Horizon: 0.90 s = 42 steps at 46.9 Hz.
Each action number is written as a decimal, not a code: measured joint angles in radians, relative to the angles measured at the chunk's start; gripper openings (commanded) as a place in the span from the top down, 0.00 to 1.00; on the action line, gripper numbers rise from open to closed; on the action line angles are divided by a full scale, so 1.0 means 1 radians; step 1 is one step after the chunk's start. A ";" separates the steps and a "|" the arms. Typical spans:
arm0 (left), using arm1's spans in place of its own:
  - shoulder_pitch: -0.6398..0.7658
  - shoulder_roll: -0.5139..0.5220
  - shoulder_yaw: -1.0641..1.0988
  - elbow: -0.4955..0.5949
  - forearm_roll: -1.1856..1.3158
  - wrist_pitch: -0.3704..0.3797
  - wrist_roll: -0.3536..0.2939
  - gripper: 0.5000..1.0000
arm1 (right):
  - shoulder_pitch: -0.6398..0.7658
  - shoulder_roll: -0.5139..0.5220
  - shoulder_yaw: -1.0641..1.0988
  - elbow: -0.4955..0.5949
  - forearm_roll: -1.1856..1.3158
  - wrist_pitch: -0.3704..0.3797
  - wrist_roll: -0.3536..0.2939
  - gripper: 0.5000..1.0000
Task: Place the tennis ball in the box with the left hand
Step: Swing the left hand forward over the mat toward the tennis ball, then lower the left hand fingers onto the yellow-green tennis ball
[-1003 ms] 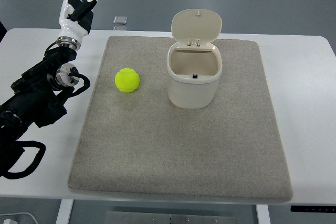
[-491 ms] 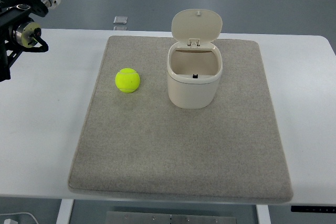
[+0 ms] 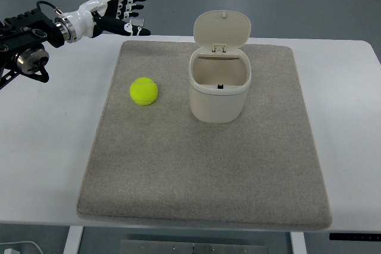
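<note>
Reaching: the step in hand, as I judge it, is bringing the hand to the ball; nothing is grasped yet.
Left hand (image 3: 119, 11): up and to the left of the tennis ball, well apart from it, over the far table edge; fingers spread and empty, pointing right.
Tennis ball (image 3: 144, 91): resting on the grey mat (image 3: 202, 176), free on all sides.
Advice: lower the hand over the ball with the fingers kept wide, close only once they straddle it, since a glancing touch would likely roll it.
Box (image 3: 219, 90): just right of the ball, lid (image 3: 222, 28) tipped up behind, mouth open; approach from above.
</note>
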 measured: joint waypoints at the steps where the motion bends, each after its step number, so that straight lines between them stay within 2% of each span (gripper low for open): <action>1: 0.006 -0.001 0.001 0.000 0.007 0.000 -0.001 0.02 | 0.000 0.000 0.000 0.000 0.000 0.000 0.000 0.12; 16: 0.022 -0.023 0.071 -0.061 0.119 0.021 -0.001 0.02 | 0.000 0.000 0.000 0.000 0.000 0.000 0.000 0.12; 36: -0.007 -0.007 0.175 -0.067 0.162 0.024 0.001 0.02 | 0.000 0.000 0.000 0.000 0.000 0.000 0.000 0.12; 42: -0.052 0.002 0.194 -0.078 0.223 0.017 0.001 0.02 | 0.000 0.000 0.000 0.000 0.000 0.000 0.000 0.12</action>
